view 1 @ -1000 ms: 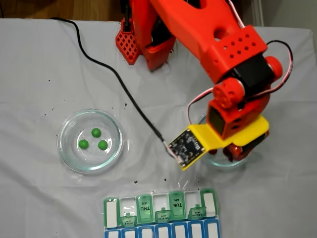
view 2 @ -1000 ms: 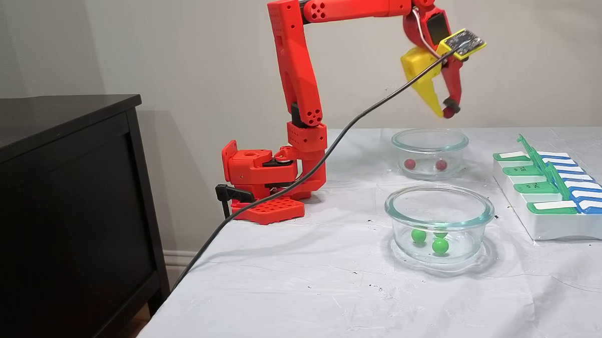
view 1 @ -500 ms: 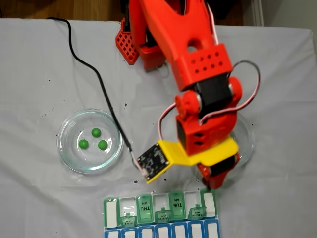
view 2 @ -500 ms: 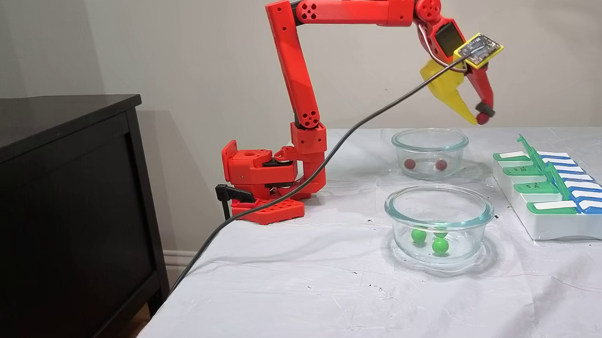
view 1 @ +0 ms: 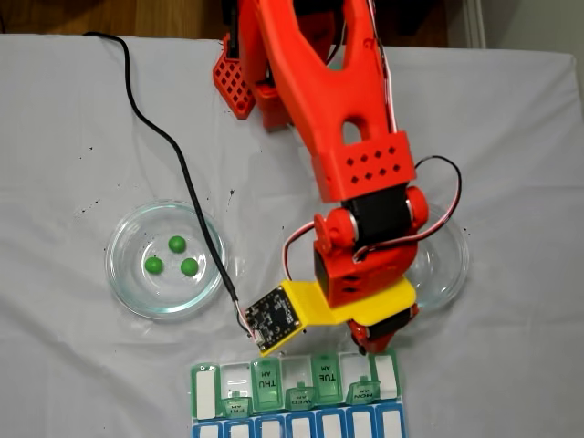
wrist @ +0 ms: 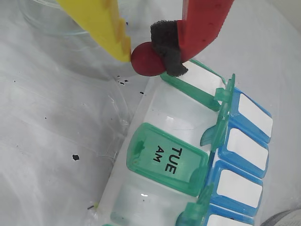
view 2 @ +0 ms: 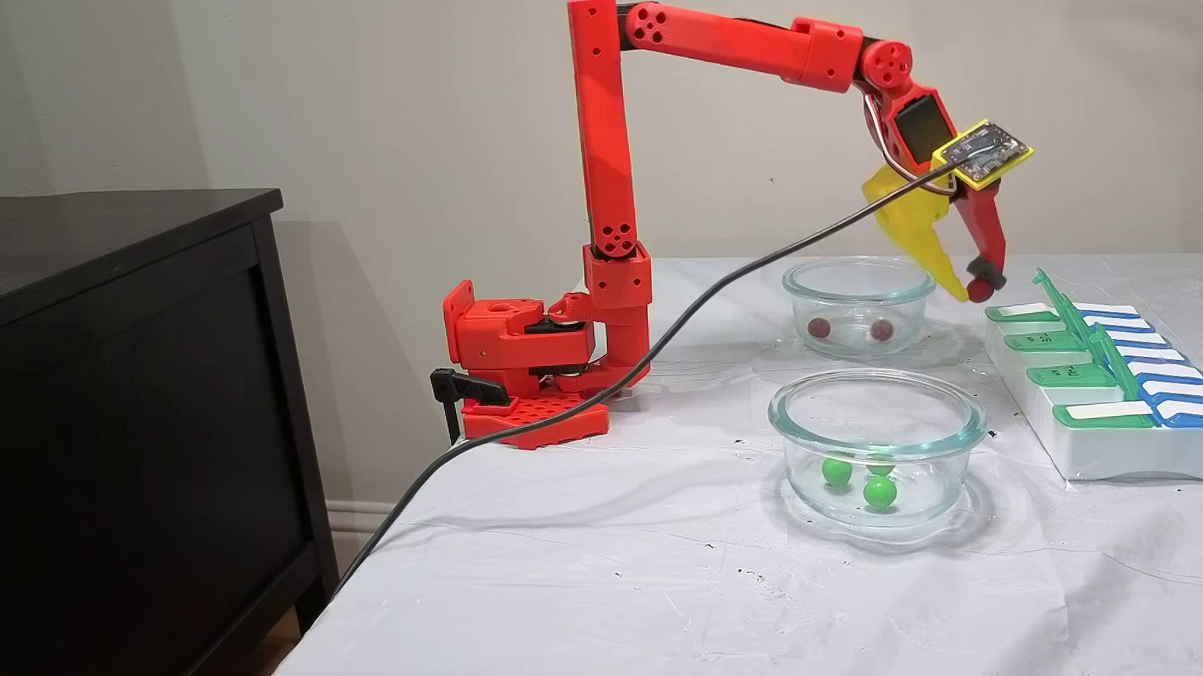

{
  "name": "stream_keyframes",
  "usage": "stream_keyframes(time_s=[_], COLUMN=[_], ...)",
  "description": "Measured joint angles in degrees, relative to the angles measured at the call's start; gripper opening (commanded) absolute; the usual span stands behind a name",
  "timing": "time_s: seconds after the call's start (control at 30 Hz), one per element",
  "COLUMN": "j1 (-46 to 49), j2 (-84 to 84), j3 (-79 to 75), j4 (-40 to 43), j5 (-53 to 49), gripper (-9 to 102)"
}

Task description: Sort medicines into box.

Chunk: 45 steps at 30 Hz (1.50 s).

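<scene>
While gripper (wrist: 146,55) pinches red ball (wrist: 146,60), box (view 1: 265,394) long axis runs left-right, overhead.

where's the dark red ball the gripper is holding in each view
A fixed view from above: hidden under the yellow and red gripper, just above the green pill organizer.
Wrist view: dark red ball top centre, pinched between the fingertips.
A fixed view from the side: ball at right, above the organizer's far end.
Shared landmark: the organizer's green lids.

Even, bright indoor light throws soft shadows on the white-covered bench (view 2: 590,579), all views sharp, wrist view's near yellow finger (wrist: 101,23) slightly soft.
</scene>
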Motion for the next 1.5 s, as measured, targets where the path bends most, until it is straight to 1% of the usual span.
stream_keyframes(time_s=[0.27,0.53,0.6,0.73,0.8,0.93,1.03,1.1,1.2,1.3,1.33,1.43,1.5], j1=[2.29,2.29,2.29,2.02,2.02,2.02,2.02,2.02,1.67,0.53,-0.09,-2.02,-3.78], j2=[-4.75,-7.47,-8.00,-8.00,-8.00,-8.00,-8.00,-8.00,-8.00,-6.50,-4.83,2.29,6.86], j3=[-4.39,-5.27,-5.27,-5.36,-5.45,-5.45,-5.45,-5.45,-5.45,-5.45,-5.27,-1.85,-0.70], j4=[-2.55,-5.54,-5.80,-5.63,-5.27,-5.27,-5.27,-5.27,-4.13,0.44,1.93,2.99,5.10], j5=[0.00,0.00,0.00,-1.05,-1.41,-1.58,-1.49,-1.14,-1.14,-1.14,-1.14,-1.14,-0.62], gripper=[0,0,8,15,15,22,23,22,16,11,8,3,2])
